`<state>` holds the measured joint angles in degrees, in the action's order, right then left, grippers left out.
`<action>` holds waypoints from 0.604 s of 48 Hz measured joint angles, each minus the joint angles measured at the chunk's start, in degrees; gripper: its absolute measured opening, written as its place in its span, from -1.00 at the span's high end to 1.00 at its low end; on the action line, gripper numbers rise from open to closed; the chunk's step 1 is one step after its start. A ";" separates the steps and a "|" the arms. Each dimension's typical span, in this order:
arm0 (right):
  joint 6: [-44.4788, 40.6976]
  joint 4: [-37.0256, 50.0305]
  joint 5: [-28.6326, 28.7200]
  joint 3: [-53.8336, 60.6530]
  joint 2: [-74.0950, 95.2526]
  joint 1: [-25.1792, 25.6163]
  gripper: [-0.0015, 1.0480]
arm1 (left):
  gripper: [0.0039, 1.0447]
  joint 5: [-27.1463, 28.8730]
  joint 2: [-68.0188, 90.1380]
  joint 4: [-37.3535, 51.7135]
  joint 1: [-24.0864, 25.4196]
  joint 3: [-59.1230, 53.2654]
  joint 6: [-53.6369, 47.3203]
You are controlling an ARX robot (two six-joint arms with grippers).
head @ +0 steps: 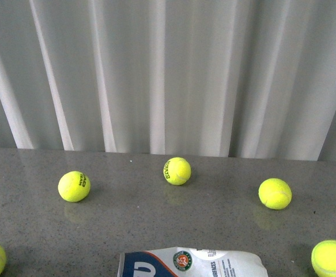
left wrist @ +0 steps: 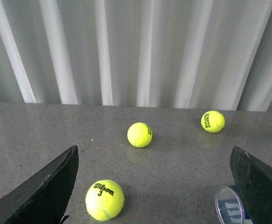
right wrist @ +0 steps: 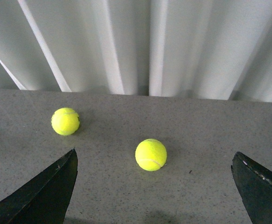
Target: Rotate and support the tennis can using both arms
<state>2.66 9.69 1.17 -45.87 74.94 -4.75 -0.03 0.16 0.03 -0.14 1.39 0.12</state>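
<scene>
The tennis can (head: 191,262) is lying on its side at the near edge of the tabletop (head: 156,219), its clear smooth tube and glossy label facing up. From the left wrist, its round transparent end is showing close beside one finger. Lying flat, it is likely waiting to be turned, so both arms are hanging back. The left tool (left wrist: 153,156) and right tool (right wrist: 155,154) are both gaping wide, gripping nothing. Fuzzy yellow-green balls (head: 178,171) are sitting scattered across the speckled grey surface before a pleated white curtain (head: 156,69).
</scene>
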 joint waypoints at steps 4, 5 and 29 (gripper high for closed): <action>0.37 3.30 -1.44 1.27 0.17 -0.33 -0.81 | -0.88 0.02 0.02 0.00 0.00 0.00 0.00; -0.11 7.58 -3.15 2.86 0.15 -0.42 -0.75 | -0.88 0.02 0.02 0.00 0.00 0.00 0.00; -2.64 34.32 -1.31 32.63 -17.18 4.61 0.93 | -0.88 0.09 0.02 0.00 0.00 0.00 0.00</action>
<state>0.01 44.01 -0.14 -13.23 57.76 -0.14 0.05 0.19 0.03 -0.14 1.39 0.12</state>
